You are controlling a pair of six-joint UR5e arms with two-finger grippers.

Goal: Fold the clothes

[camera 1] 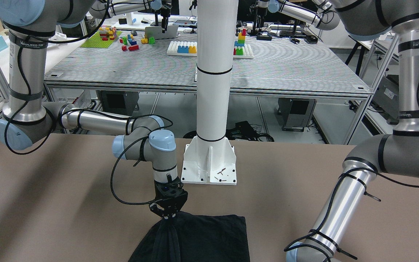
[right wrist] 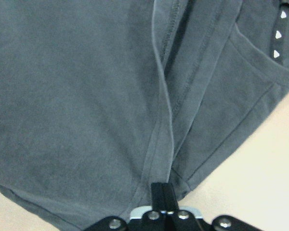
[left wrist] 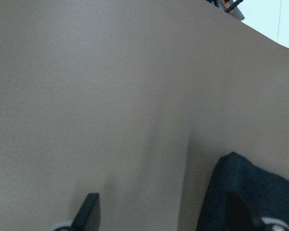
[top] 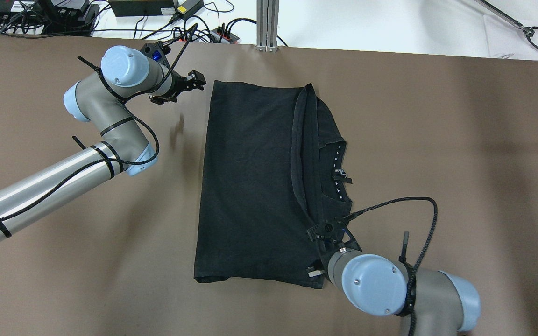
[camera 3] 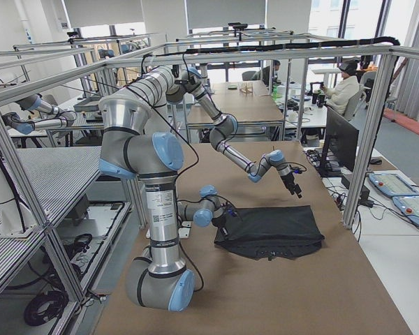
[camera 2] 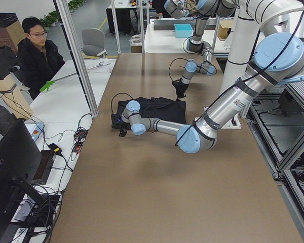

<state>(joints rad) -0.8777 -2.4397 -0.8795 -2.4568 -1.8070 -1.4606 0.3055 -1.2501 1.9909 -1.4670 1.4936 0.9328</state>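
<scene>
Front view: clothes (camera 1: pixel 209 236) lie black on the table (camera 1: pixel 49 203), on the operators' side of the white pillar (camera 1: pixel 213 91). The right gripper (camera 1: pixel 166 215) is clamped on a bunched fold of them.
Overhead: long axis of the clothes runs away from the robot, and their right part is doubled over. The left gripper (top: pixel 193 83) sits just off the far left corner, jaws apart and apart from the fabric. The right gripper is at the near right hem.
Side views: too small to judge jaws. The left arm looks nearer the far corner.
Left wrist: left fingers (left wrist: pixel 89 209) spread, with the corner at lower right.
Right wrist: right fingers (right wrist: pixel 163 192) together, pinching the fold edge.
Coming move: corner lies toward the robot's right of the left gripper, so probably a short reach that way.
</scene>
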